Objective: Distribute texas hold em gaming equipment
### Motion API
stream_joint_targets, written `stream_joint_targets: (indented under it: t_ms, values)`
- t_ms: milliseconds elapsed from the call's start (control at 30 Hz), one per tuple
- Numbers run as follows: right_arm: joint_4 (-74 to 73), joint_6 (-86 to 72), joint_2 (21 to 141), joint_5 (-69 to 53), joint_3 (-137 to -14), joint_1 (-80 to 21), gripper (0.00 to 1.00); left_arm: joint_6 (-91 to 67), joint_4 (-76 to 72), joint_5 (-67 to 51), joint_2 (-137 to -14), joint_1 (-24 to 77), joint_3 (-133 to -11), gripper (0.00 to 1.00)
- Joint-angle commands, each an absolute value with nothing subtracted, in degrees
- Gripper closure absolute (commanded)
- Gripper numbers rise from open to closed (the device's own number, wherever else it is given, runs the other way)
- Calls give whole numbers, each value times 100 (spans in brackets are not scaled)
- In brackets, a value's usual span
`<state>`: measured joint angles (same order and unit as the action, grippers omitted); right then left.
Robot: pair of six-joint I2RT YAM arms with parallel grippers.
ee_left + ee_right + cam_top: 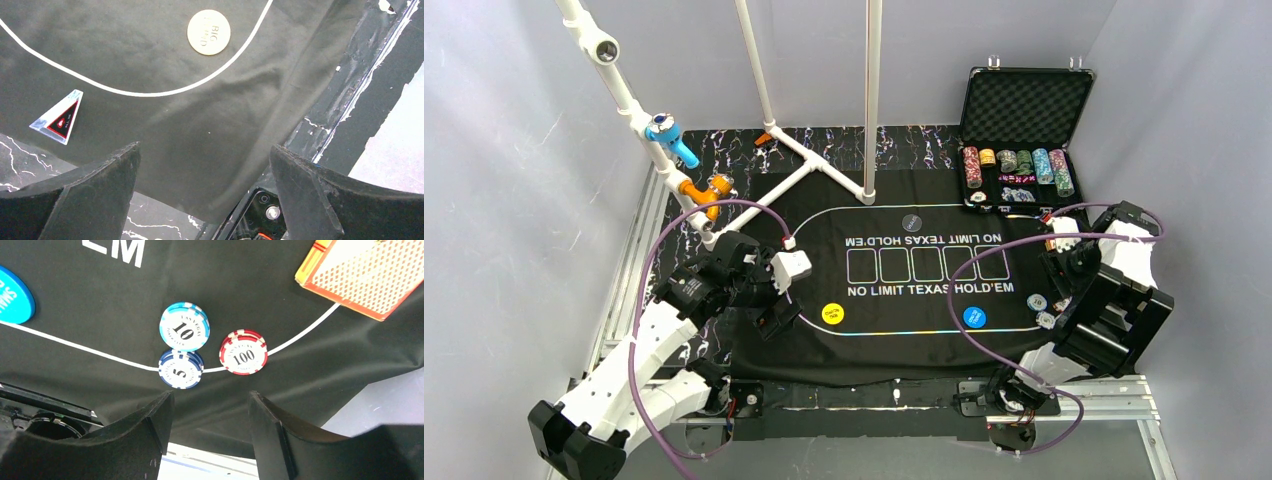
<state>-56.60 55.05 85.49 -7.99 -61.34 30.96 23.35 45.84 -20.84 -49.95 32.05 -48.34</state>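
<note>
Three small stacks of round, stripe-edged poker chips show their numbers only to the right wrist camera: a light-blue "10" stack (184,326), a dark-blue "5" stack (180,369) touching it, and a red "100" stack (243,352) just beside them. They lie at the near right of the black felt mat (100,340), just beyond the right jaws, which are partly open and empty. Only the left wrist camera reads the yellow round "BIG BLIND" disc (209,32), at the near left, well beyond the left jaws, which are spread wide and hold nothing.
</note>
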Motion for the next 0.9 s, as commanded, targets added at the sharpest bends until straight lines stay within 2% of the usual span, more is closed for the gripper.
stream_joint_targets:
  t_ms: [0, 467, 867]
  values:
    - [-5697, 6297, 8632, -926, -6039, 3208, 38, 2313, 4652, -2184, -4847, 3226, -4718, 1]
    - [-5509, 6434, 9039, -920, -6167, 3418, 41, 2331, 4654, -2186, -4759, 3226, -4658, 1]
    - [-5165, 6414, 9219, -800, -6081, 3437, 38, 2330, 4652, -2182, -4764, 3226, -4686, 1]
